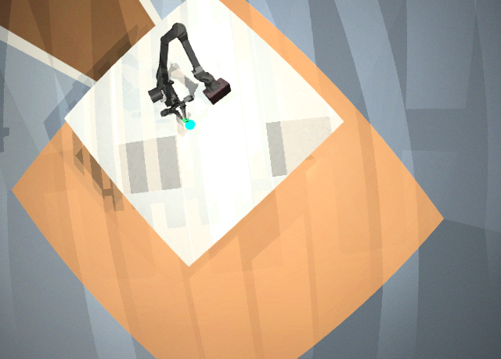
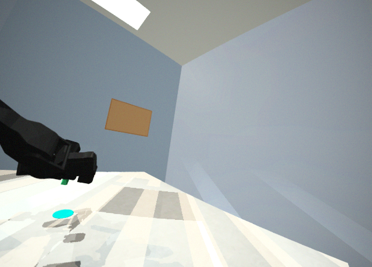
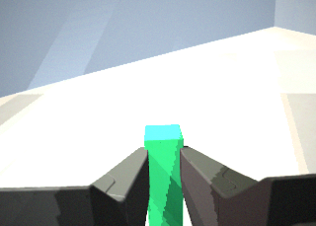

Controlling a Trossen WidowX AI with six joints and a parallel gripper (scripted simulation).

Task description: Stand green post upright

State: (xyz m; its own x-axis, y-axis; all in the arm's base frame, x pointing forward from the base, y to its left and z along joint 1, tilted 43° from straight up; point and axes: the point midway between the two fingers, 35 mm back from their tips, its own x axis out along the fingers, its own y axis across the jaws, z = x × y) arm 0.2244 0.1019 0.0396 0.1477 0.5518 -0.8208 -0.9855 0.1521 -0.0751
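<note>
My gripper (image 1: 185, 119) (image 3: 163, 156) is shut on the green post (image 1: 185, 120) (image 2: 64, 182) (image 3: 165, 182). In the wrist view the post sits between both fingertips, with its brightly lit end face beyond them. In the exterior view only a short lower end shows under the dark gripper body, pointing down and close to upright; the rest is hidden, so its exact tilt is hard to tell. The post is in the air above the white table top. The flat cyan circle (image 1: 189, 124) (image 2: 63, 213) lies on the table, just beside the post in the top view and below it in the exterior view.
The arm's dark base block (image 1: 217, 91) stands on the white table top (image 1: 226, 145) (image 2: 144, 246), to the right of the gripper in the top view. Shadows and grey patches cross the table. An orange-brown floor area (image 1: 282, 299) surrounds part of it.
</note>
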